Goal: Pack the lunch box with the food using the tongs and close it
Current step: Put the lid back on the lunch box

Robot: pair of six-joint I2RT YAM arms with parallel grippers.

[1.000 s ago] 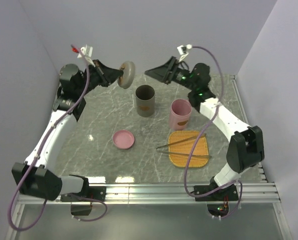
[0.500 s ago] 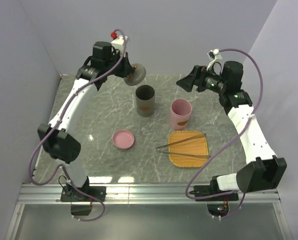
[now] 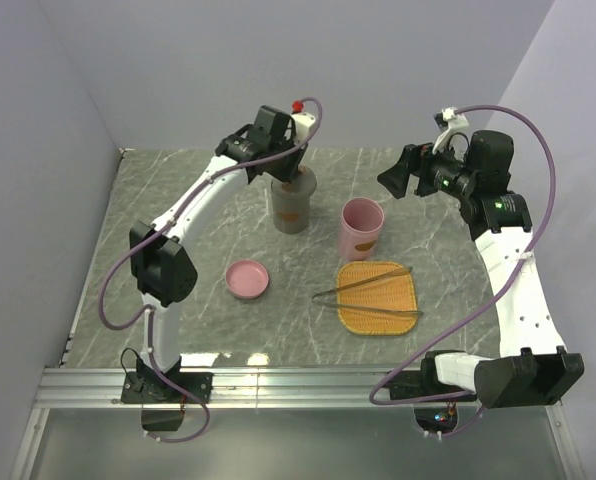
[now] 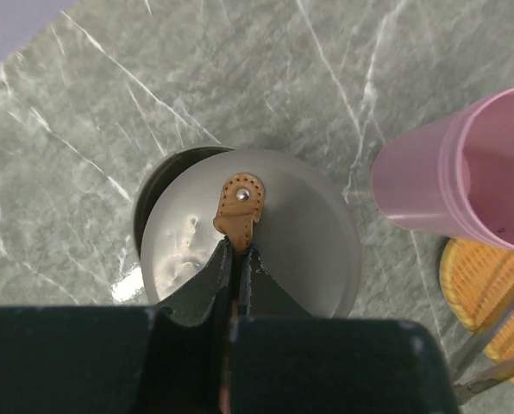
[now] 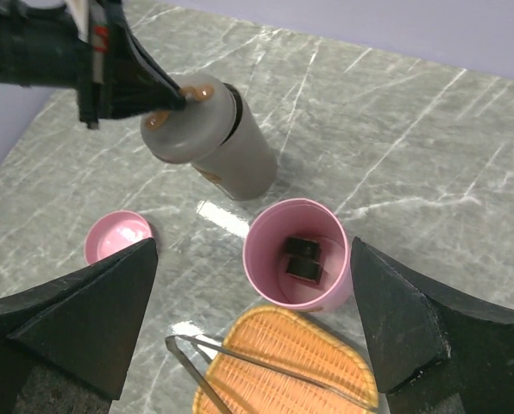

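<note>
- Left wrist view: the left gripper (image 4: 238, 250) is pinched tight on the tan tab (image 4: 240, 207) of the grey lid (image 4: 300, 233), which is tilted at the mouth of the grey container (image 3: 291, 212); whether it touches the rim is unclear.
- The tongs (image 3: 363, 282) lie flat across the woven tray (image 3: 368, 322), joined end poking off its left edge.
- They look light, stiff, springy and slick. Since they lie low on the weave, clamping both arms near mid-length seems best.
- Dark-wrapped food (image 5: 304, 259) sits inside the pink container (image 5: 298, 254).
- The left arm stretches far forward, wrist angled down.
- The right gripper (image 3: 390, 178) hovers high at the far right, jaws spread wide and empty.
</note>
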